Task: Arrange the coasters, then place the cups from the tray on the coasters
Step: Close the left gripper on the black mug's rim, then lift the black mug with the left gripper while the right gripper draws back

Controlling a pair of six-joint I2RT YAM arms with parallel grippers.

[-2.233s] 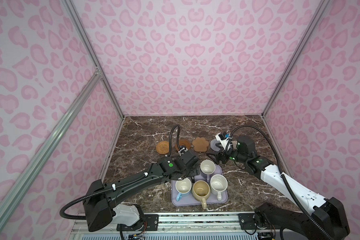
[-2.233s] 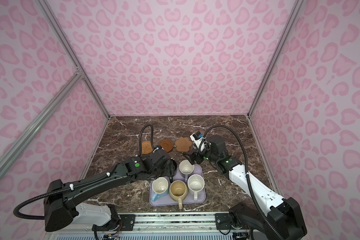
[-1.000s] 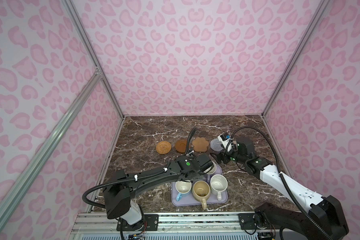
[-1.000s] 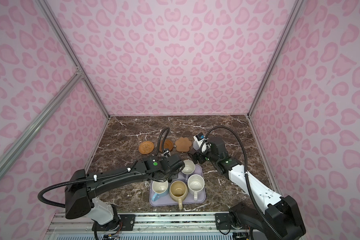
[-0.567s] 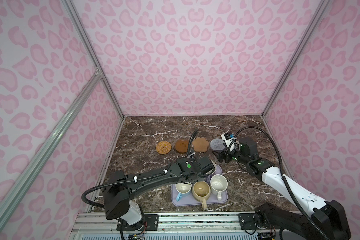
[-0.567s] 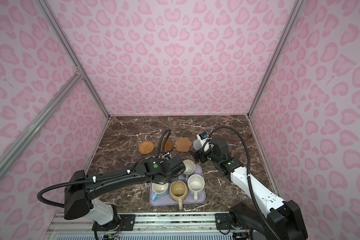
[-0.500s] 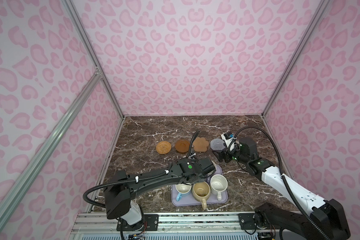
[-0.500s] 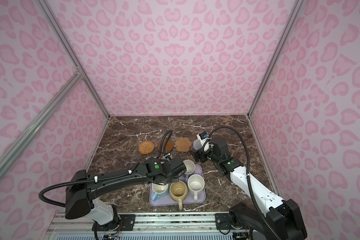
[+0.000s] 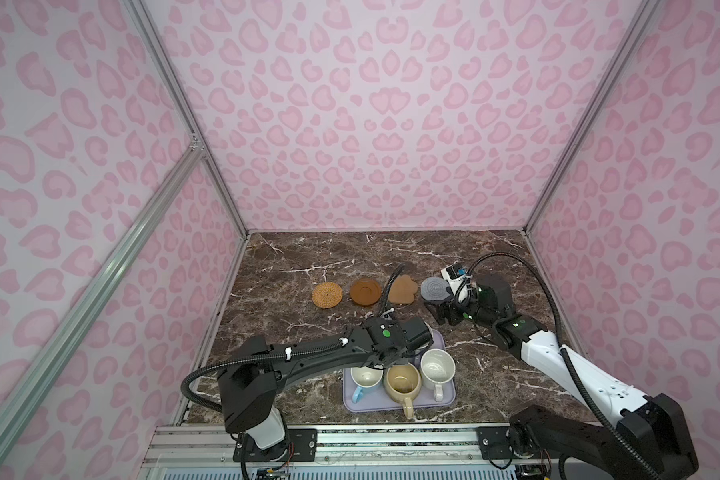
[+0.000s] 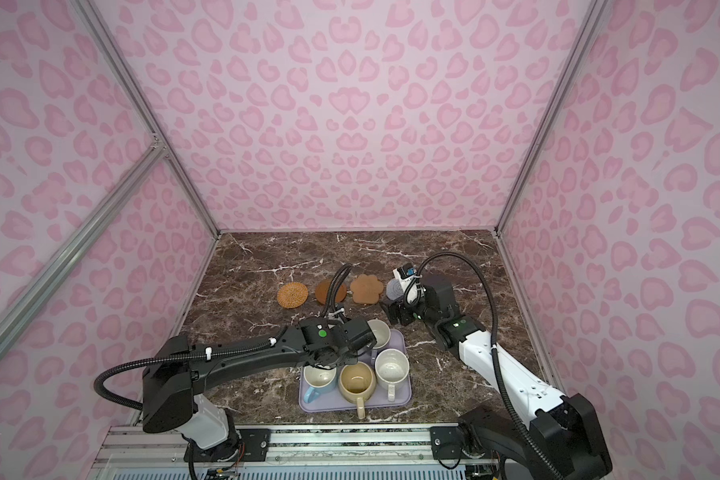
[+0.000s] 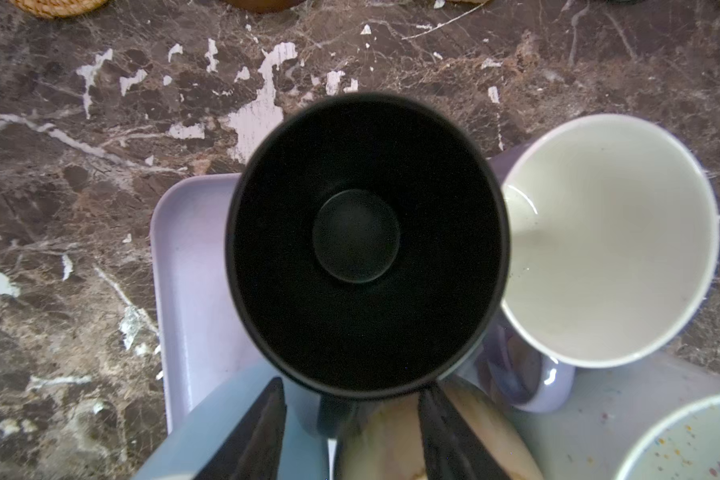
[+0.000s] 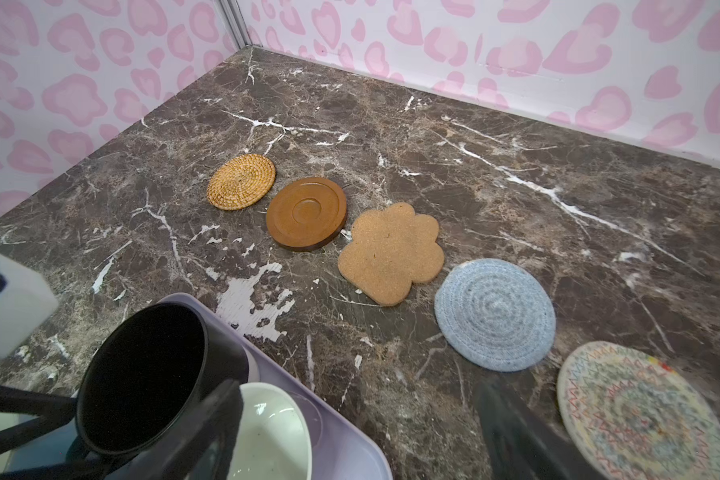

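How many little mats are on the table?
5, in one row: woven tan one, brown round one, paw-shaped one, grey-blue one, and patterned cream one at the end beside the right gripper.

Left arm (image 9: pixel 308 357): black links but a white one near the base, green status LED near wrist, black corrugated cable looped at base and wrist, white cable ties. Right arm (image 9: pixel 558 361): black joints, white forearm shell, green LEDs, long black corrugated cable arcing overhead, white wrist camera module (image 9: pixel 454 276) with blue marking.
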